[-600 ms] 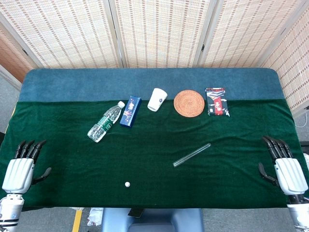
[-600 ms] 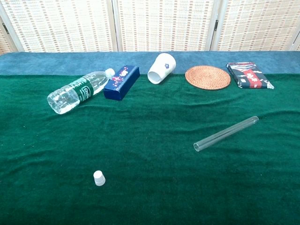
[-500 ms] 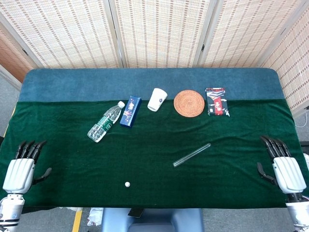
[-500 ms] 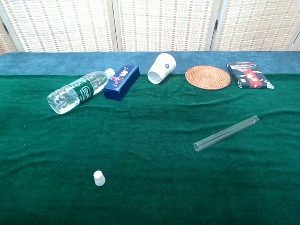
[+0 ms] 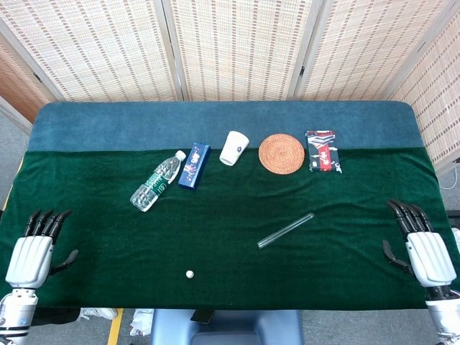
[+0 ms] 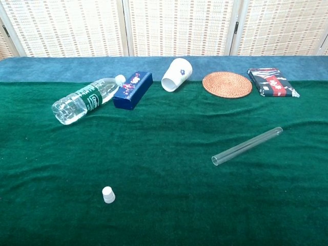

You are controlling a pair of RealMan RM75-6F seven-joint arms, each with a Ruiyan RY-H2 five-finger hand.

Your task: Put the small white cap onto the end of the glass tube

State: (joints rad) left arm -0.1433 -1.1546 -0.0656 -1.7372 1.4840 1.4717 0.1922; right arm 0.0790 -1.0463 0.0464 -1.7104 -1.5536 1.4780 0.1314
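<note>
1. The small white cap (image 5: 190, 274) stands upright on the green cloth of the surface (image 5: 230, 237), close to the front edge and left of centre. Nothing touches it.
2. The glass tube (image 5: 285, 231) lies flat, right of centre and well apart from the cap. Its long axis runs diagonally, with the open end (image 6: 214, 161) pointing toward the front-left and the rounded end toward the back-right. The open end is therefore the end that faces the cap.
3. The left hand (image 5: 32, 253) sits at the front-left corner, and the cap lies to its right along the front edge. This hand appears to be the nearer one to the cap.
4. The right hand (image 5: 425, 248) sits at the front-right corner, and the tube lies to its left and a little further back. It is likely the better hand for the tube.
5. Both hands show only in the head view. Their fingers (image 5: 44, 221) are stretched out, slightly apart and released, holding and touching nothing.
6. Judging from this, no grasp has begun. The cap and tube still need picking up and lining up along the tube's axis.
</note>
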